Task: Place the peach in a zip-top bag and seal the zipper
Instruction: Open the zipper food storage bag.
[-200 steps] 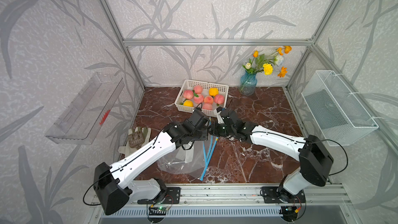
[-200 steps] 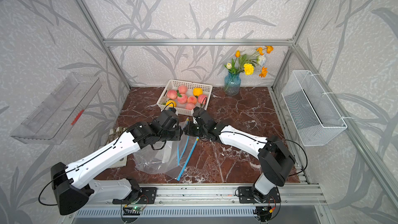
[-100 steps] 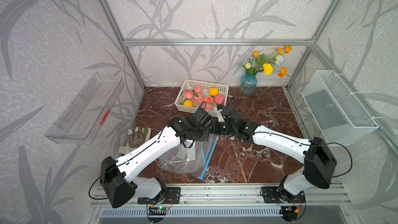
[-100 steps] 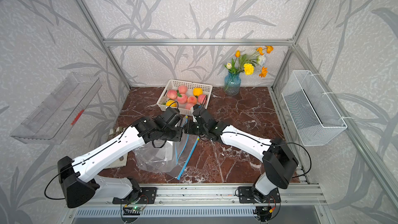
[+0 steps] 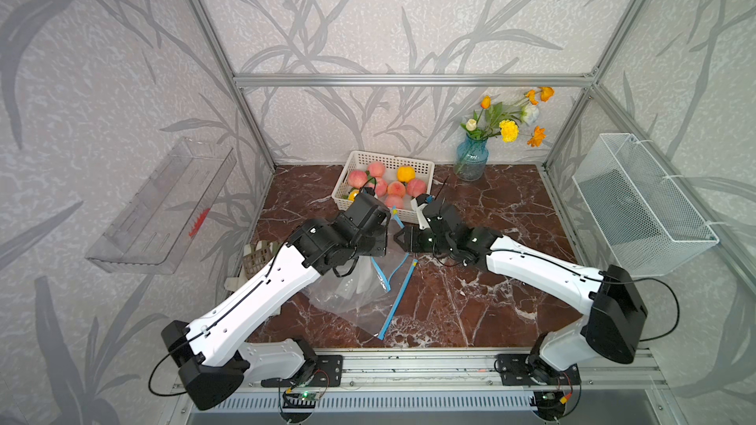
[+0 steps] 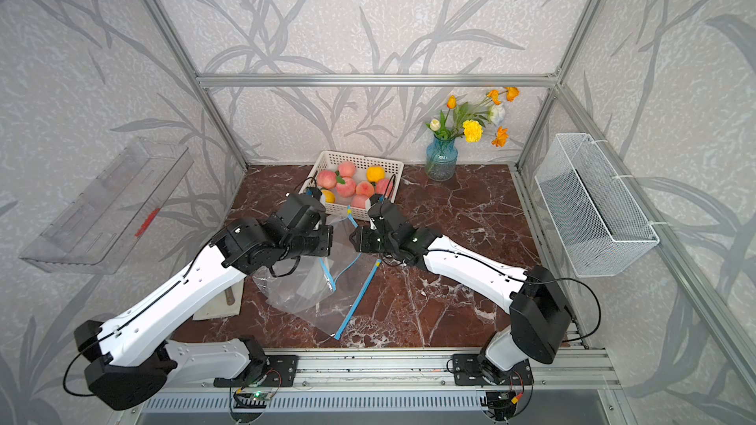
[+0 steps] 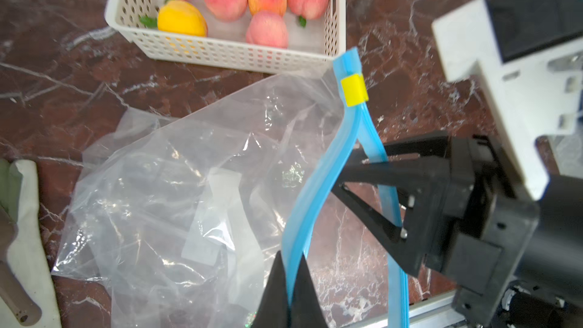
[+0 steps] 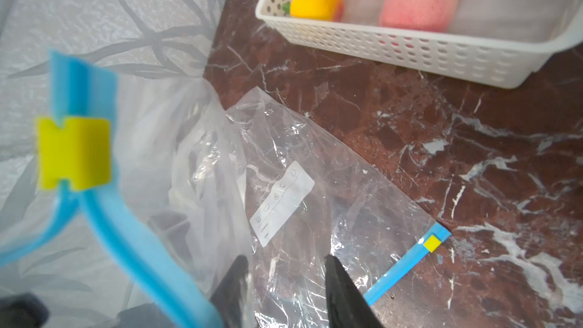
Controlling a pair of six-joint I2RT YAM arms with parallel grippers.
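My left pincer (image 7: 290,259) is clamped narrow on the blue zipper strip (image 7: 315,184) of the zip-top bag (image 7: 157,190), at the bottom centre of the left wrist view. From my tips the strip curves up to the yellow slider (image 7: 354,89), right of centre in the upper half. The bag's clear body sags away from the strip onto the counter (image 7: 56,96) at the lower left.

My right pincer (image 8: 285,261) stands partly open. In the right wrist view its two dark fingers (image 8: 342,295) show at the bottom edge with a plain gap between them and nothing clamped. In the left wrist view it reaches in from the right, and the strip's other lip runs past those fingers. I think it passes between them, but I cannot tell whether it touches either.

A second bag (image 8: 331,216) lies flat on the counter at the centre of the right wrist view, with its small yellow clip (image 8: 431,243) at the lower right.

The peaches (image 7: 266,29) lie in the white basket (image 7: 227,55) along the top of the left wrist view, among yellow fruits (image 7: 181,18). The basket's near corner is just beside the slider end of my bag. In both top views the basket sits at centre, just above my two wrists.
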